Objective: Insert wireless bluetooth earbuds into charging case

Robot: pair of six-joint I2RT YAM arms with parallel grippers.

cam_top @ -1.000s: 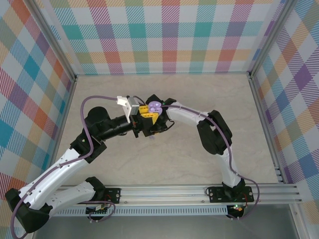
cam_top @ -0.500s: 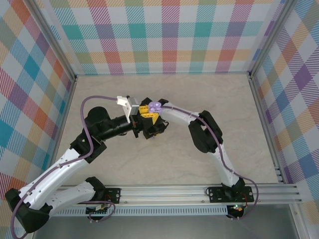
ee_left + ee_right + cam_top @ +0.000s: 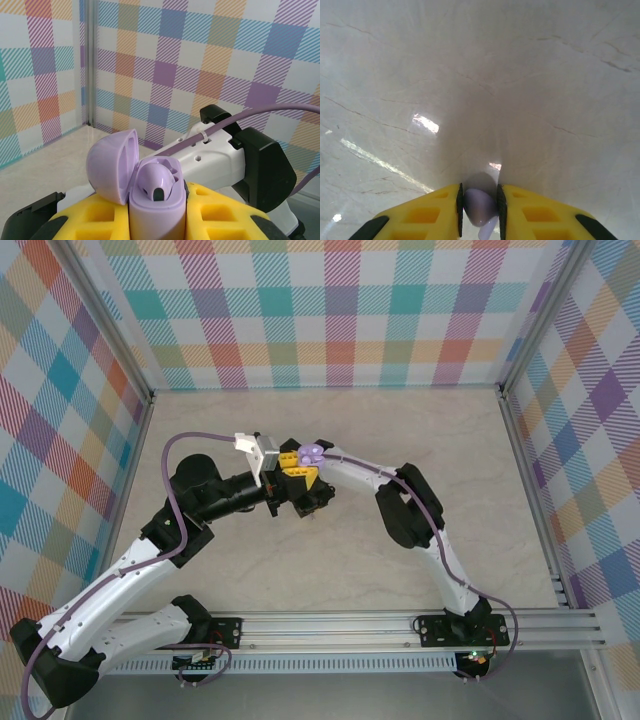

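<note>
Left arm (image 3: 130, 570) stretches from near left to the centre, left gripper (image 3: 158, 200) clamped on the open charging case (image 3: 156, 222); right arm (image 3: 440, 560) bends in from the right, right gripper (image 3: 480, 202) pointing down, pinching an earbud (image 3: 479, 207)

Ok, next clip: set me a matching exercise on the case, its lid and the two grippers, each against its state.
Things:
1. case
2. lid
3. left gripper
4. right gripper

States:
a. swung open
b. shut on the loose earbud
c. shut on the case
d. has the seated earbud in it

Pairs: 1-d, 2-a, 3-c, 4-b
</note>
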